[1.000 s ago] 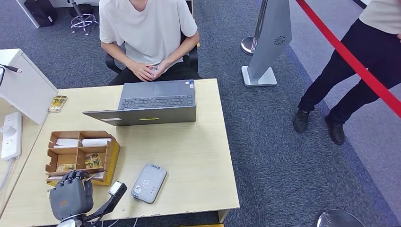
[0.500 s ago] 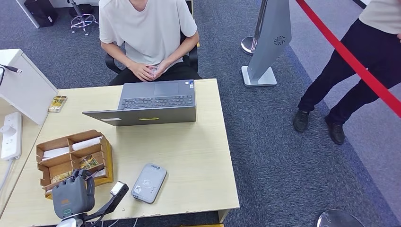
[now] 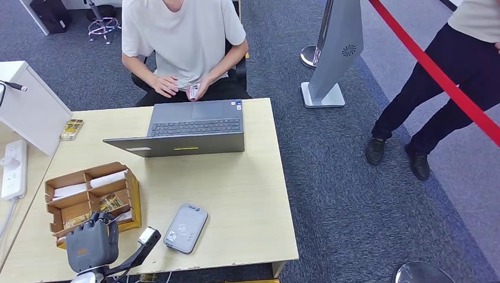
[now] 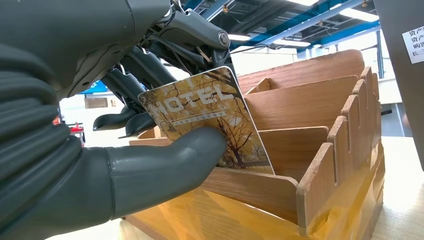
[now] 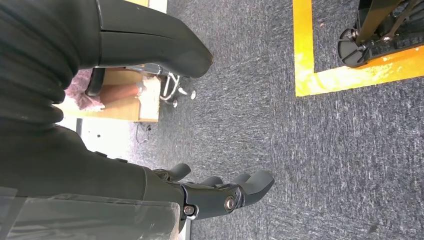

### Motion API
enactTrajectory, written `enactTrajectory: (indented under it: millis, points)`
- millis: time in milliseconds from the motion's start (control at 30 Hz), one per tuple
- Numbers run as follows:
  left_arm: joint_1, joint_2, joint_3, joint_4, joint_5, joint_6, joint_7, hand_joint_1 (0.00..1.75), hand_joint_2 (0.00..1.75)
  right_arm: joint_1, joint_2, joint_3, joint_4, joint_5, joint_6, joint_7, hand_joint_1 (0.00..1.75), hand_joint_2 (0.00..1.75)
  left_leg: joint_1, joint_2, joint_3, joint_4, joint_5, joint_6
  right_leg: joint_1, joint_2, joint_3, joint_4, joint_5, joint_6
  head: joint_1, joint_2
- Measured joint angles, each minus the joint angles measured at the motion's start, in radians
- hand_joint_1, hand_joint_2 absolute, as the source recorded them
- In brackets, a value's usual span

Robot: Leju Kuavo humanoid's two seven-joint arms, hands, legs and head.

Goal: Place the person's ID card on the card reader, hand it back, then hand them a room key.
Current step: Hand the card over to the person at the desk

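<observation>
In the left wrist view my left hand [image 4: 100,165] pinches a golden room key card [image 4: 207,117] printed HOTEL between thumb and fingers, right at a compartment of the wooden card organizer [image 4: 320,150]. From the head view the left hand [image 3: 89,243] sits at the near edge of the organizer [image 3: 132,191], at the table's front left. The grey card reader [image 3: 186,227] lies flat to the right of it. The seated person behind the laptop [image 3: 188,127] holds a small ID card [image 3: 193,90] in one hand. My right hand [image 5: 220,192] hangs over the carpet with fingers apart, holding nothing.
A white power strip [image 3: 13,168] and a white box [image 3: 29,109] stand at the table's left edge, with a loose golden card [image 3: 71,128] beside them. A second person [image 3: 448,88] stands right of the table behind a red rope [image 3: 436,73].
The organizer slid and turned toward the table's left as my left hand worked in it. The seated person's hands have parted and one now holds the ID card up.
</observation>
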Motion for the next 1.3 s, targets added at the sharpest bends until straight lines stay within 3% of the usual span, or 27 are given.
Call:
enactTrajectory:
  millis: [400, 667, 1067, 1300]
  points:
    - [-0.023, 0.019, 0.001, -0.109, 0.019, 0.001, -0.041, 1.75, 1.75, 0.000, 0.000, 0.003, 0.000, 0.006, 0.002, -0.009, 0.00, 1.75, 0.000, 0.000, 0.000, 0.000, 0.000, 0.000, 0.000, 0.000, 0.000, 0.000, 0.000, 0.000, 0.000, 0.000]
    - [-0.213, 0.096, 0.000, -0.201, 0.065, -0.003, -0.033, 1.75, 1.75, -0.003, 0.000, 0.022, 0.000, 0.020, 0.007, -0.020, 0.00, 1.75, 0.000, -0.002, 0.000, 0.000, 0.003, -0.001, 0.000, -0.002, 0.000, 0.001, 0.002, -0.001, 0.000, 0.000]
    - [-0.335, 0.163, -0.012, -0.227, 0.075, -0.018, -0.013, 1.75, 1.75, -0.005, 0.000, 0.029, 0.000, 0.029, 0.009, -0.019, 0.00, 1.75, 0.000, -0.002, 0.000, 0.000, 0.003, -0.001, 0.000, -0.001, 0.000, 0.001, 0.002, -0.001, 0.000, 0.000]
    - [-0.500, 0.211, -0.036, -0.181, 0.037, -0.010, 0.010, 1.75, 1.75, -0.008, 0.000, 0.049, 0.000, 0.056, 0.022, -0.015, 0.00, 1.75, 0.000, -0.002, 0.000, 0.000, 0.005, -0.001, 0.000, -0.001, 0.000, 0.001, 0.003, -0.002, 0.000, 0.000]
